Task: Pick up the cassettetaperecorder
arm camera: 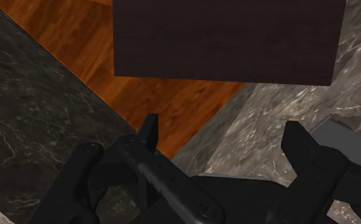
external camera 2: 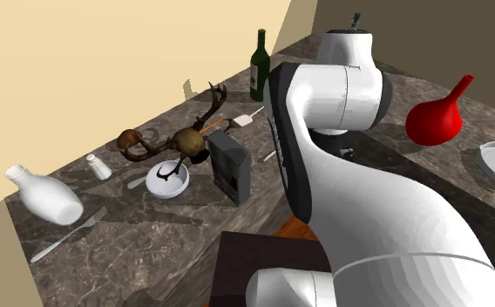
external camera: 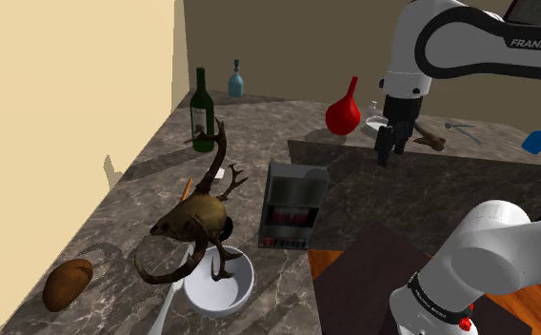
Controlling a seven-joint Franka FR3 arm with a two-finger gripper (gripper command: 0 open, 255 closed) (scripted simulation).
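Just one cassette recorder (external camera: 290,205), upright beside one bowl (external camera: 225,303).

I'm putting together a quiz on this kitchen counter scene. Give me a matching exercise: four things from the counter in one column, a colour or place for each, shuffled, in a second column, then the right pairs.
Things:
1. cassette recorder
2. wine bottle
3. bowl
4. bulb-shaped vase

Descriptions:
A. red, with a thin neck
B. white, next to the antlered skull
C. grey, standing upright
D. dark green, with a pale label

Pairs: 1-C; 2-D; 3-B; 4-A
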